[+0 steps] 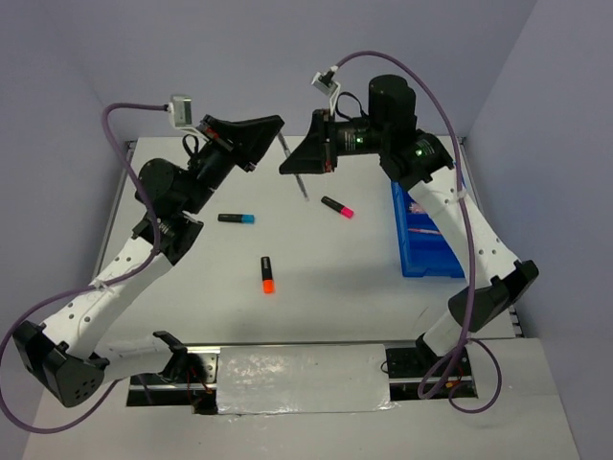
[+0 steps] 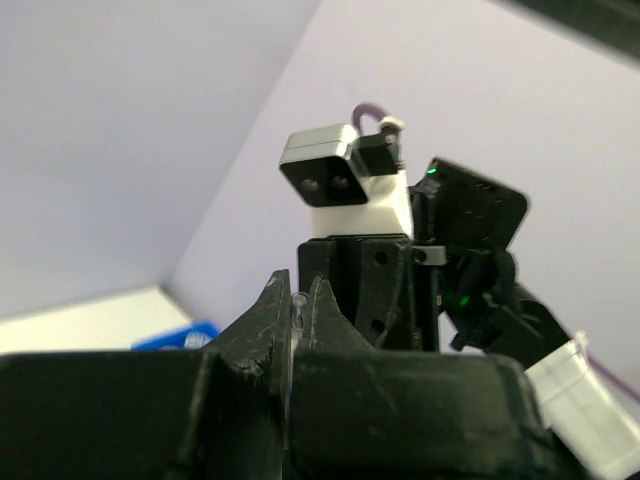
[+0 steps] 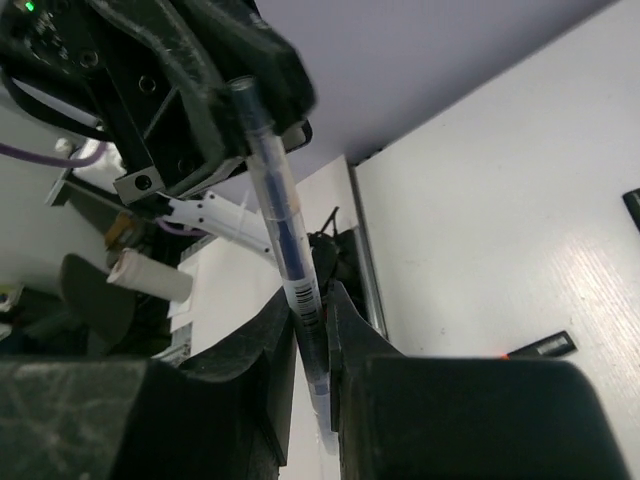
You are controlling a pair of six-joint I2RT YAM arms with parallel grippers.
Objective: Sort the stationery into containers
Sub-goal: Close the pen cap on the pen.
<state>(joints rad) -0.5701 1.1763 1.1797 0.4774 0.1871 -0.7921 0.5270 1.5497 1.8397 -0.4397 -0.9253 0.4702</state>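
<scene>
**Pen held by both tools, mid-air**

The right tool is pinched narrow on the barrel of the thin grey pen, near its middle. The left tool is closed tight on the pen's clear upper tip. The pen hangs above the surface, its long axis running steeply from one tool to the other. The blue tray lies at the right edge beside the right arm, well apart from the left. Judgement: left lets go first, right carries.

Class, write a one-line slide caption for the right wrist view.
Right gripper and left gripper both pinch one clear, blue-cored pen, with the white table beyond.
</scene>
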